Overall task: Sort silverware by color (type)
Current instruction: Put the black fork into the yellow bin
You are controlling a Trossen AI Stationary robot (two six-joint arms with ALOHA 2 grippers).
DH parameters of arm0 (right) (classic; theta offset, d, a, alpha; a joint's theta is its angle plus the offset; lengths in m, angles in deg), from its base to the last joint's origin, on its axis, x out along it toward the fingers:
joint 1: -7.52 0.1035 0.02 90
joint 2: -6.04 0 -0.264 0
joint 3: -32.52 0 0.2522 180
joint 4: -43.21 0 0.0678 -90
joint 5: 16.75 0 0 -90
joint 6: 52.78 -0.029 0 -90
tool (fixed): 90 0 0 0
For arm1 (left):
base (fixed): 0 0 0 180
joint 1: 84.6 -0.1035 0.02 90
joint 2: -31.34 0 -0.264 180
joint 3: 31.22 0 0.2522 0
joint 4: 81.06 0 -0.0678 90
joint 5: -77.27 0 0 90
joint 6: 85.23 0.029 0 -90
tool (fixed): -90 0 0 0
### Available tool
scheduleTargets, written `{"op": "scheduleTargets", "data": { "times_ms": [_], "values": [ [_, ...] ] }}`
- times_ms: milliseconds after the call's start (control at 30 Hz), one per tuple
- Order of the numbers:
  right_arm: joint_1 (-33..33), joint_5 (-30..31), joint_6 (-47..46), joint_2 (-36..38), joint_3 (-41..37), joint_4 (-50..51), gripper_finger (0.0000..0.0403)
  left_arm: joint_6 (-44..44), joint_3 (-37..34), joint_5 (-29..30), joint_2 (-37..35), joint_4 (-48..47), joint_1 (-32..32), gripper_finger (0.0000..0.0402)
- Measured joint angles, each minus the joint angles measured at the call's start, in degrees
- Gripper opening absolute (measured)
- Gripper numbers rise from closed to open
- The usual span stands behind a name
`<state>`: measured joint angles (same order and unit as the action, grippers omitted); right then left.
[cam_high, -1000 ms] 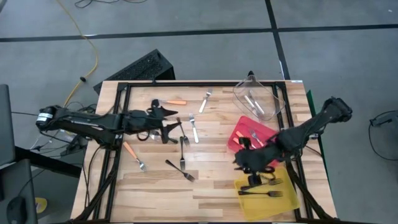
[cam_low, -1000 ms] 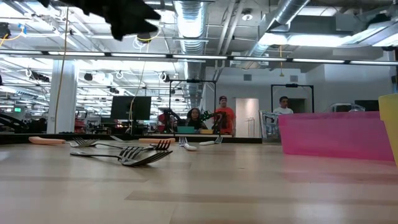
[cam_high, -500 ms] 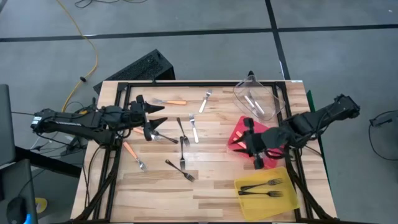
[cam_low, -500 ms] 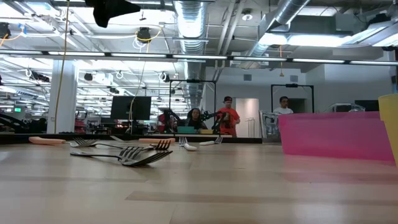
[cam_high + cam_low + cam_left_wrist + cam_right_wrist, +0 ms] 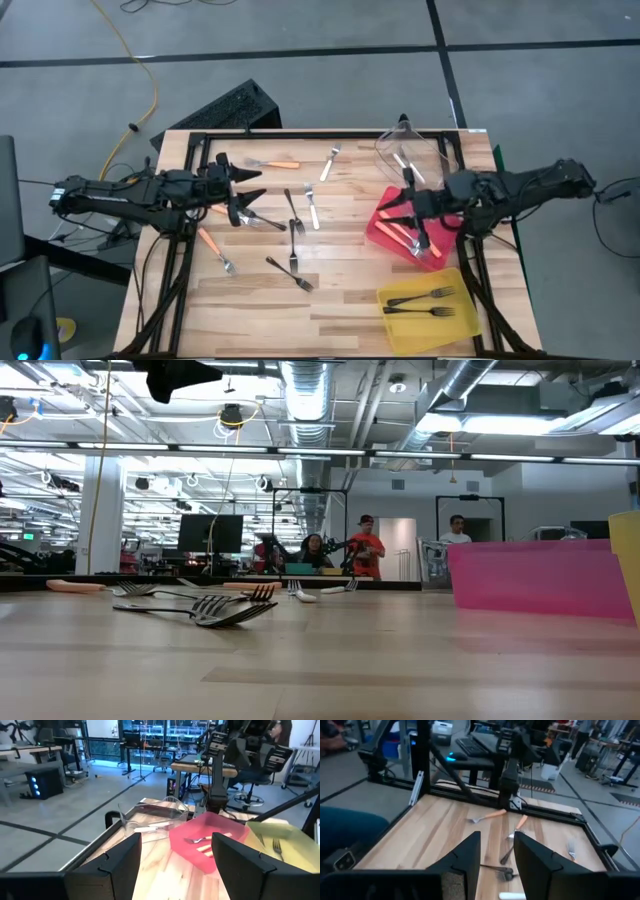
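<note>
Currently left hand [image 5: 243, 190] part open, empty, above forks [image 5: 292, 212] on worktop [image 5: 340, 295]. Right hand [image 5: 405, 212] part open, empty, over red bin [image 5: 380, 228].

Red bin [image 5: 380, 228], yellow bin [image 5: 462, 322], clear bin [image 5: 445, 168] — wooden table [image 5: 340, 300].

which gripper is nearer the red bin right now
Right. The right gripper hangs over the red bin on the table's right side, nothing visible in its jaws. The left gripper is open, far across the table, above the loose forks.
</note>
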<state>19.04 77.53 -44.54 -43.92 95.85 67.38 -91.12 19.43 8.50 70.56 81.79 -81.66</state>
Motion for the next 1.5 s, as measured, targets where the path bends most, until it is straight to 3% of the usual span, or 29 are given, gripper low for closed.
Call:
{"op": "scheduleTargets", "data": {
  "times_ms": [300,500,633,800,967,1067,1233,1333,1500],
  "values": [
    [-1.8,-0.3,-3.1,-2.8,-7.8,-12.7,0.014,1.6,-0.2,-4.7,0.2,-1.0,0.0,0.0226],
    [-3.0,-5.2,2.4,-5.8,-10.3,-22.3,0.014,5.3,-4.7,-8.5,-2.8,7.6,0.0,0.0226],
    [-6.2,-5.6,3.7,-0.7,-10.2,-20.9,0.014,5.7,-5.9,-5.9,-5.1,8.2,0.0,0.0226],
    [-10.9,-5.5,4.0,12.5,-10.1,-16.4,0.014,5.0,-6.2,-5.9,-7.9,7.1,-0.1,0.0226],
    [-13.6,-5.4,-3.0,22.6,-10.1,-8.9,0.014,4.0,-6.2,-8.4,-9.3,6.7,0.0,0.0226],
    [-13.8,-5.4,-9.0,25.5,-10.1,-3.8,0.014,3.7,-6.2,-11.9,-9.7,6.6,0.0,0.0226],
    [-13.8,-5.5,-15.7,25.8,-11.4,2.4,0.014,1.2,-6.2,-12.0,-9.6,3.5,0.0,0.0226],
    [-13.8,-5.5,-16.0,24.8,-15.6,-0.6,0.014,-0.3,-7.3,-12.1,-9.7,3.5,0.0,0.0226],
    [-12.8,-5.7,-15.5,23.4,-24.5,-16.8,0.014,-3.1,-10.5,-14.1,-10.5,5.7,0.2,0.0226]
  ]
}}
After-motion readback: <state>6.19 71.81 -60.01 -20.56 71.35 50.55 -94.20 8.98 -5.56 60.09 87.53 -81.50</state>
